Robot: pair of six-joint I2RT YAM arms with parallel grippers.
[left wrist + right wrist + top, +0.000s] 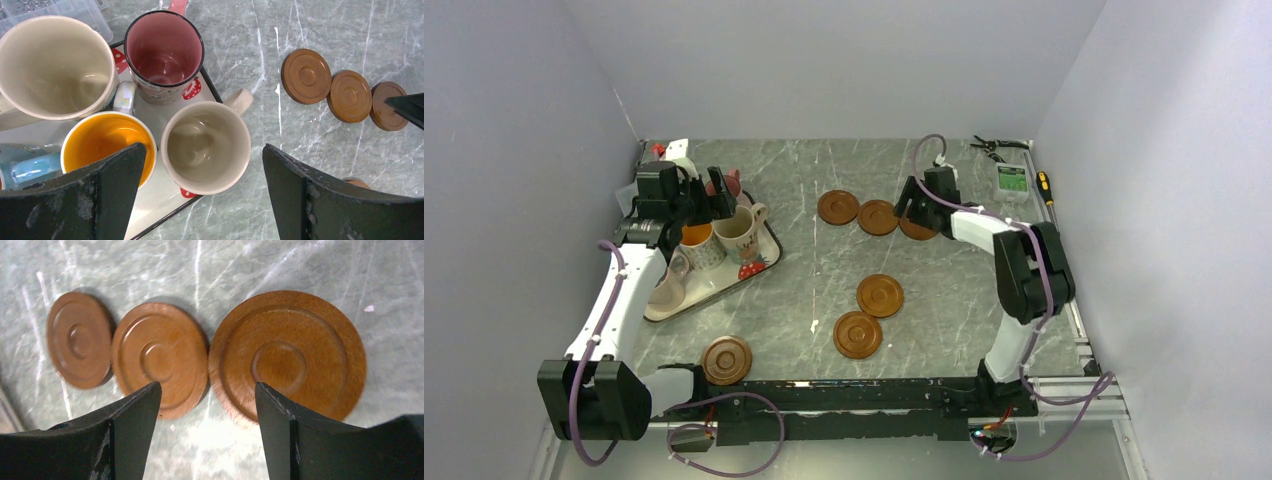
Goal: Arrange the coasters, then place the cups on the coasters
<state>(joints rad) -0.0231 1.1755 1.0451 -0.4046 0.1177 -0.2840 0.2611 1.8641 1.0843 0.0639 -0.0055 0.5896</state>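
**Q:** Why is your right end effector [207, 390] parked over the far row?

**A:** Three coasters [160, 360] lie edge to edge near 12 o'clock on the counter [804, 280]. I hang just above the end coaster [287, 357], at the row's 3 o'clock side. My jaws are apart with nothing between them, so it rests flat on the counter. I judge that disc to be one I am leaving in place.

**Q:** And the other three?

**A:** A pair [880, 296] sits near the centre, touching. A lone coaster [726, 360] lies at 7 o'clock, by my left base. Neither lines up with the row, so the arranging isn't finished.

**Q:** Your left side?

**A:** My left end effector [204, 165] is spread wide and empty above the cups [107, 142]. They stand crowded on the tray [152, 202] at 9 o'clock (I count five from the wrist; a sixth I cannot make out). The wide gap suits a mug's girth. The cream cup [207, 147] sits right at the tray's edge with its handle toward the row. It looks the easiest first pick, with open counter on its outer side.
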